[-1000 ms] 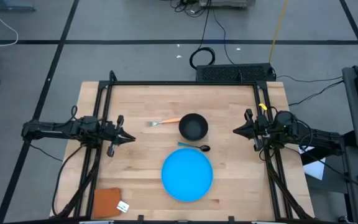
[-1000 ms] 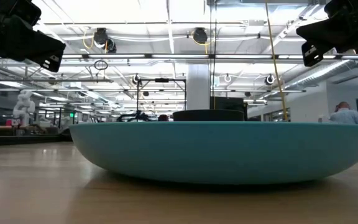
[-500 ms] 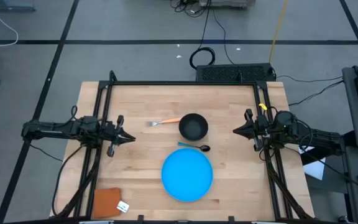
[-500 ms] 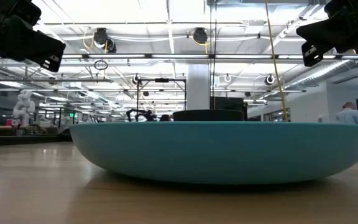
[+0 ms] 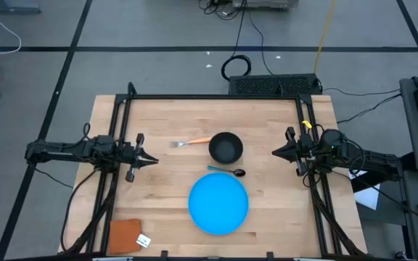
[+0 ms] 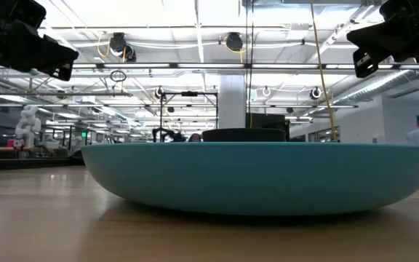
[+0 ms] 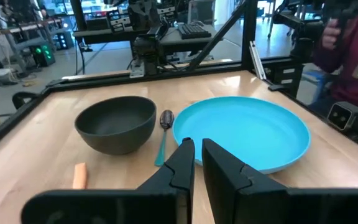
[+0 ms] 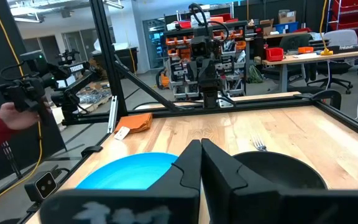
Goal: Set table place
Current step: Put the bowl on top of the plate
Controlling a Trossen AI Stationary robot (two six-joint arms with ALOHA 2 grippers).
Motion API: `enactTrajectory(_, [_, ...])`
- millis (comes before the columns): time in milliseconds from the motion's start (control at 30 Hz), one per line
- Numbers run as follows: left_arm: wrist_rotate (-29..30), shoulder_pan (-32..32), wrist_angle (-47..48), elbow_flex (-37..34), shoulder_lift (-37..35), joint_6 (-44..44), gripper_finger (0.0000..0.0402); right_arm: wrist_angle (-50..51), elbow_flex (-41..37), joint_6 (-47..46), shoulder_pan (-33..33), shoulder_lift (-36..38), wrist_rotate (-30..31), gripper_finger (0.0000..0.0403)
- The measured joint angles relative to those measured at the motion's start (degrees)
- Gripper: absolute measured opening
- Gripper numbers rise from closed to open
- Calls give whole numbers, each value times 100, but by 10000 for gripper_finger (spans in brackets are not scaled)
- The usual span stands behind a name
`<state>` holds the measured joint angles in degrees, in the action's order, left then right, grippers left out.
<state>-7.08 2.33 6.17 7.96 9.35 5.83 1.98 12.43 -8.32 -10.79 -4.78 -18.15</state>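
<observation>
The bright-blue plate [image 5: 218, 204] lies flat on the light-wood table [image 5: 165, 116], toward its near edge. Behind it stands the black bowl [image 5: 226, 148]. The teal-handled spoon [image 5: 227, 171] lies between plate and bowl, and the orange-handled fork [image 5: 192, 142] lies left of the bowl. My left gripper [image 5: 154, 160] hovers shut above the table's left part, pointing right; in its wrist view [image 7: 197, 146] bowl [image 7: 115, 123], spoon [image 7: 165, 127] and plate [image 7: 244, 130] lie ahead. My right gripper [image 5: 274, 153] hovers shut at the right, pointing left [image 8: 199, 146].
A brown-orange square with a white tag [image 5: 128, 235] lies at the near left corner. Black frame rails [image 5: 216, 96] run along the table's edges. Bare wood shows left of the plate. A person in a dark-red sleeve [image 7: 353, 50] stands beyond the near edge, hand [image 8: 14, 115] raised.
</observation>
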Motion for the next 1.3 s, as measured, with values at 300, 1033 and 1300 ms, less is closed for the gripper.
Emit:
enactTrajectory(300, [-33,0,-497,-2,0,-708,37,-52,0,0,0,0,2,0])
enactTrajectory(1033, [-88,4,-1934,0,2,-2011,37,-749,-25,20,0,-11,28,0])
enactTrajectory(1300, [115,4,-1848,0,2,-2107,37,-824,-213,457,1,-15,28,0])
